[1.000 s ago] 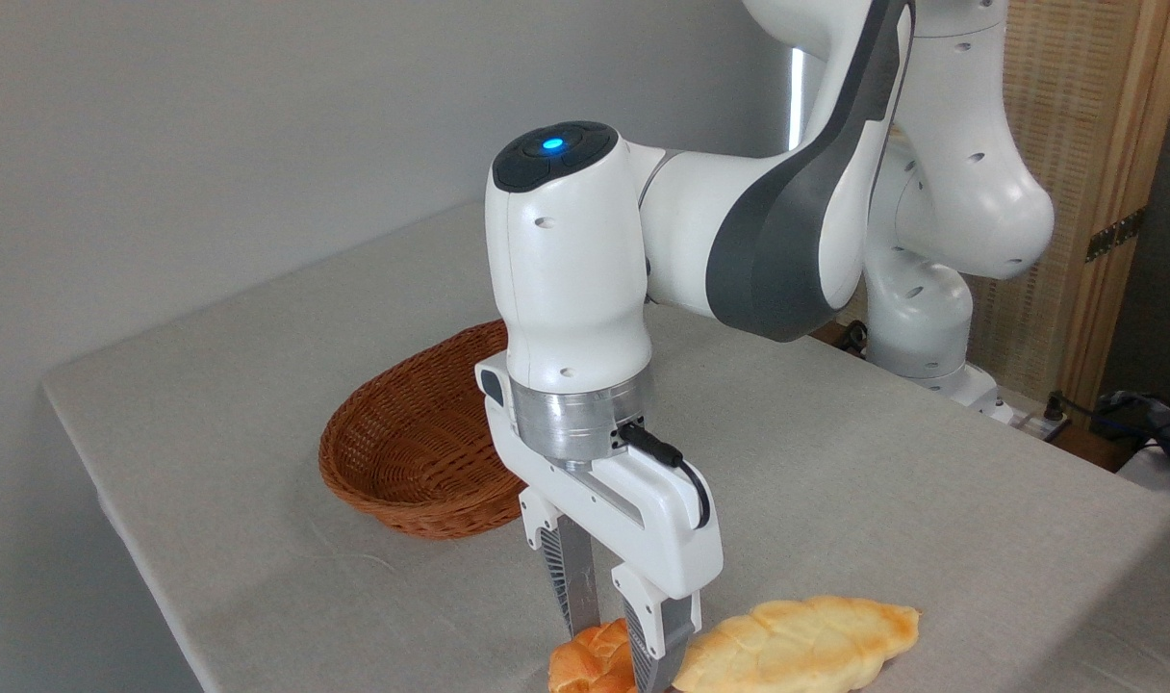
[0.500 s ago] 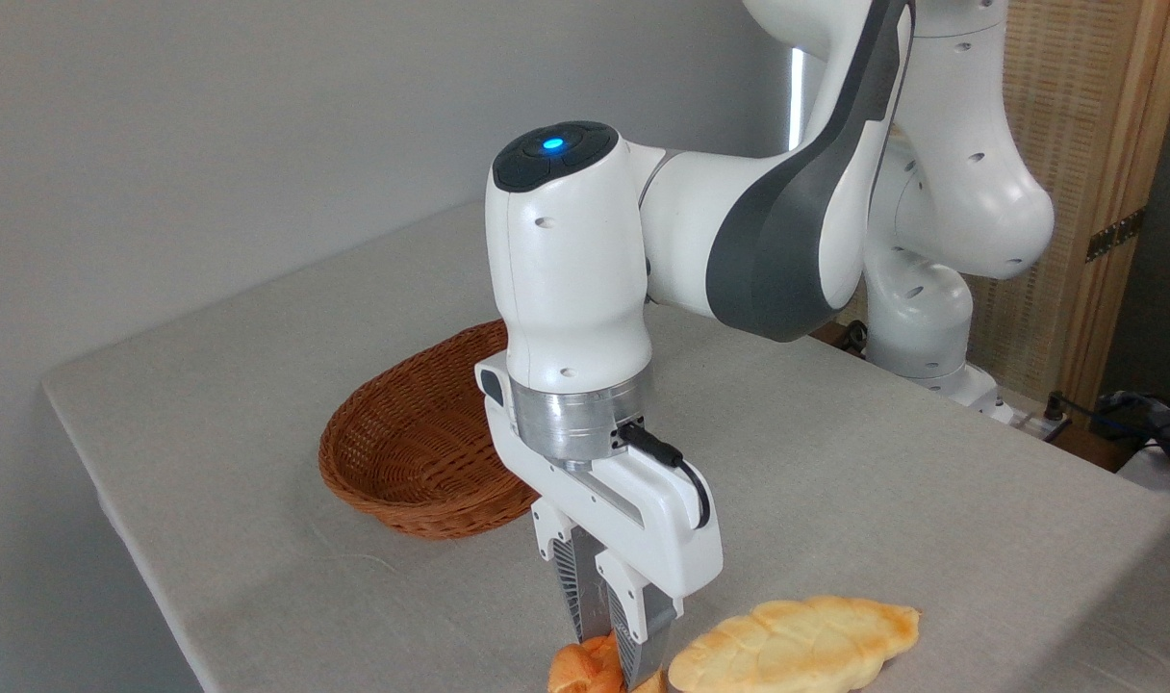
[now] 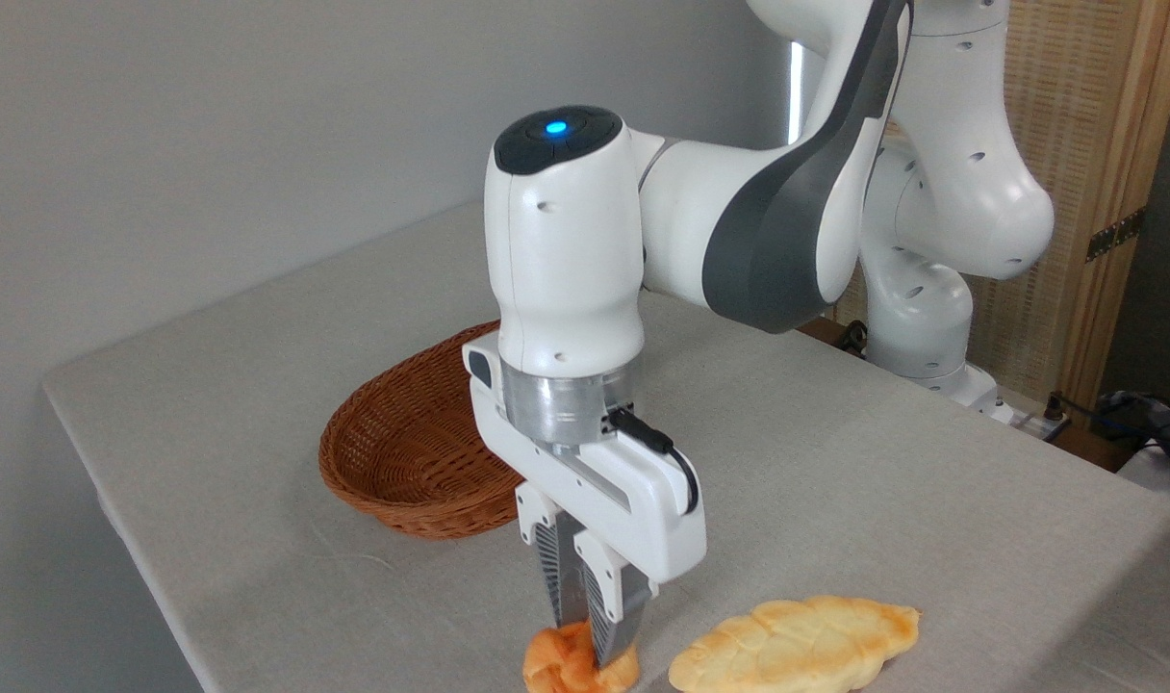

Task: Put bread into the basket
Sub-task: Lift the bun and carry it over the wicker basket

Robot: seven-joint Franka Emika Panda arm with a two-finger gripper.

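Two pieces of bread and one basket lie on the grey cloth-covered surface (image 3: 883, 462), along with one white robot arm (image 3: 777, 231). The gripper (image 3: 585, 643) points straight down near the front edge of the surface, its two ribbed fingers (image 3: 551, 573) drawn close together and clamped on the small round orange-golden bun with a knotted top (image 3: 571, 664). The bun bulges out on both sides of the fingertips; whether its underside touches the cloth cannot be told, since it sits at the very bottom of the view.

Just to the right of the gripper, apart from the bun with a strip of bare cloth between them, lies the long flat pale-yellow leaf-shaped loaf (image 3: 797, 643). Behind the gripper and to its left stands the oval reddish-brown woven wicker basket (image 3: 402, 452), shallow and with nothing visible inside; the gripper's body hides part of its right rim. Between the basket and the bun the cloth is bare. The left edge of the surface runs beyond the basket, with a margin of cloth beside it. To the right of the loaf, the surface stretches wide toward the arm's base (image 3: 960, 385).
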